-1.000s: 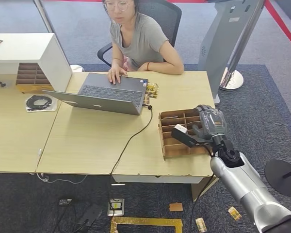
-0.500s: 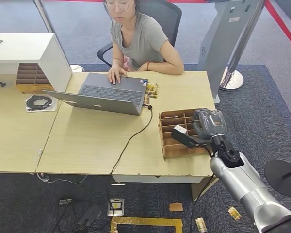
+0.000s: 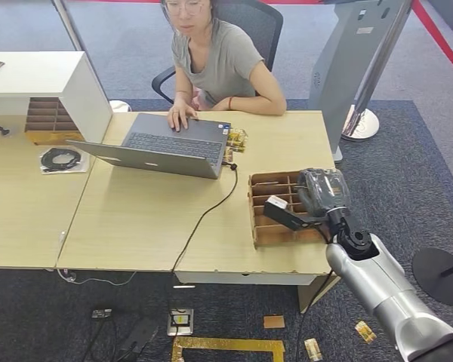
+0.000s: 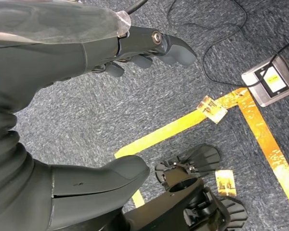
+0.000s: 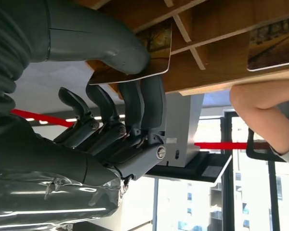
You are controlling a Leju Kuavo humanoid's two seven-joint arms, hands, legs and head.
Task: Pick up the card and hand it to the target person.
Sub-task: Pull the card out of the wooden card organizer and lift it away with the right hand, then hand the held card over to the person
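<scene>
Brown card (image 5: 136, 57) sits pinched between the right hand (image 3: 318, 197) thumb and fingers (image 5: 150, 103), over the slotted wooden tray (image 3: 269, 215). The person (image 3: 224, 56) sits beyond the surface (image 3: 144, 219), opposite; left hand (image 4: 81, 96) hangs empty, fingers apart.

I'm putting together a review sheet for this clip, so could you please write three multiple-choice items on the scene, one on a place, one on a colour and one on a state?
1. Where is the right hand?
A. on the laptop
B. over the slotted wooden card box at the desk's right end
C. down by the floor

2. What colour is the seated person's T-shirt?
A. grey
B. red
C. yellow

3. What is the right hand doing with the card?
A. it lies open beside it
B. it pinches it between thumb and fingers
C. it presses it flat on the desk

Answers:
1 B: the head view shows the hand above the box's compartments.
2 A: the shirt is plainly grey.
3 B: the right wrist view shows the thumb on one face and fingers on the other.
</scene>
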